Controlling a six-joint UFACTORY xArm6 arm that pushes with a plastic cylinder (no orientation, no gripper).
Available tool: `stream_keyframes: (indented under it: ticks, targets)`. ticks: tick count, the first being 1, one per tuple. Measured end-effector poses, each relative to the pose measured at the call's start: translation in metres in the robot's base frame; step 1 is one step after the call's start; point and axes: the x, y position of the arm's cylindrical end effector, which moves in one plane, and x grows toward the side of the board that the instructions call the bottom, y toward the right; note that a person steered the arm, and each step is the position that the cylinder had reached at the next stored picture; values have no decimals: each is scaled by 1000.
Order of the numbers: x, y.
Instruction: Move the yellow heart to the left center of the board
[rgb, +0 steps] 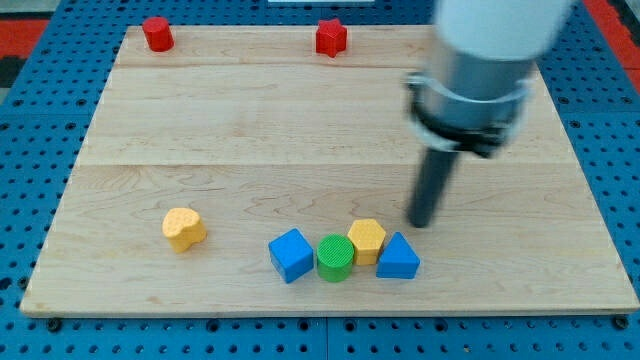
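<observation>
1. Nearest the view's bottom, a row of four blocks sits on the wooden bench (300, 130): a blue cube (291, 255), a green cylinder (334, 258), a yellow hexagonal block (367, 239) and a blue triangular block (398, 257). The green cylinder touches the blue cube and the yellow block; the blue triangle lies just beside the yellow block on the view's right.
2. The yellow heart (184, 228) lies apart from that row, toward the view's lower left, with bare wood all round it.
3. My tip (421, 224) is moving just above and to the right of the blue triangle and the yellow hexagonal block, close but not touching either, and well apart from the yellow heart.
4. The arm carries no jaws, only the dark rod.
5. Farthest off, along the view's top edge, stand two red blocks: a red block (157, 33) at left, its shape unclear, and a red star-like block (331, 38) near the middle.
</observation>
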Motion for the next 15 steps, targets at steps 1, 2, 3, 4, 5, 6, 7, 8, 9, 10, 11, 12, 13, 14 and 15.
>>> stream_keyframes:
  ticks: [1, 2, 3, 4, 5, 6, 7, 8, 9, 10, 11, 12, 13, 14, 15]
  targets:
    - [-14, -93]
    - [-11, -97]
    - [23, -114]
    - [36, -132]
    - [33, -185]
    - [17, -235]
    - [-25, -287]
    - [-55, -288]
    - [-39, -273]
    - [-26, -315]
    - [-64, -329]
    - [-95, -309]
    - [-77, -311]
    - [-53, -317]
    - [-44, -294]
